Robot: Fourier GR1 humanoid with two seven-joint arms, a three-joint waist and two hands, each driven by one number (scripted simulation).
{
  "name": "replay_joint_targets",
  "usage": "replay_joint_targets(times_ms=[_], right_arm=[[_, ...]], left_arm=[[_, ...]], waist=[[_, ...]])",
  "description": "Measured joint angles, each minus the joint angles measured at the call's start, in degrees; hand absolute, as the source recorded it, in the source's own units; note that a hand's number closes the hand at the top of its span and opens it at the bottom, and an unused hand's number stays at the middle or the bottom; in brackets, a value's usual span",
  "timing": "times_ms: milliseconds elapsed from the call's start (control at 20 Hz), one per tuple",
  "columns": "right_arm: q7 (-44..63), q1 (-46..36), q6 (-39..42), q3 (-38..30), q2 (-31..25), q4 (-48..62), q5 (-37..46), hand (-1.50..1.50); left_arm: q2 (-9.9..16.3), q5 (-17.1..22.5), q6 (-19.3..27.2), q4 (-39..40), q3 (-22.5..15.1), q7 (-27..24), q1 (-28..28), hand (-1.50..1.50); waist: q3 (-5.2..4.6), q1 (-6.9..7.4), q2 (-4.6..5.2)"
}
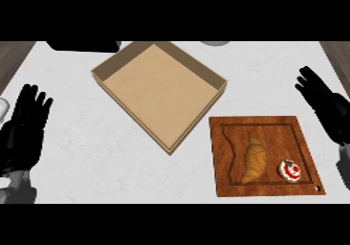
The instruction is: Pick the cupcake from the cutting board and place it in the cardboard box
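Cupcake: white-frosted small round cupcake with red topping (291, 171) sits at the near right corner of the dark wooden cutting board (231, 158), just beside the golden curved croissant (254, 158).
Box: open tan cardboard box (161, 91) lies mid-bench, rotated diamond-wise.
Right hand: black right hand (324, 105), released, fingers straight, near the bench's right edge.
Left hand: black left hand (24, 129), released, by the left edge.
Risk: closing fingers could catch the croissant or push the cupcake off the board's edge.
Hidden: dark things at the far edge are cut off; cupcake wrapper is unclear.
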Motion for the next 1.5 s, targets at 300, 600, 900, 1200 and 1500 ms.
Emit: replay_joint_targets(times_ms=[300,600,900,1200,1500], right_arm=[[-1.4,1.6,-10.2,-8.5,-6.1,-7.5,4.5,-1.5],[-0.3,14.4,-18.8,-13.6,-13.0,-14.5,14.1,-1.5],[-2.0,30.8,-22.1,-14.1,-15.0,-28.4,23.8,-1.5],[8.5,40.2,-18.9,-12.0,-19.7,-39.8,33.1,-1.5],[25.1,42.2,-9.6,-6.6,-25.5,-49.1,38.5,-1.5]], left_arm=[[6.9,-6.8,-4.2,-2.0,-3.0,-2.1,-0.4,0.0],[11.6,-12.3,-9.3,-3.3,-7.8,-3.6,-0.3,0.0],[11.5,-15.0,-11.7,-2.4,-10.9,-5.2,-1.9,0.0],[10.3,-16.6,-13.3,-0.3,-12.3,-6.5,-4.9,0.0],[8.5,-18.3,-13.8,0.7,-14.1,-7.3,-6.5,0.0]], waist=[[0.9,-6.72,-1.58],[1.02,-9.81,-1.54],[1.11,-7.68,-0.85],[1.06,-4.92,-0.25],[1.06,-2.71,0.19]])
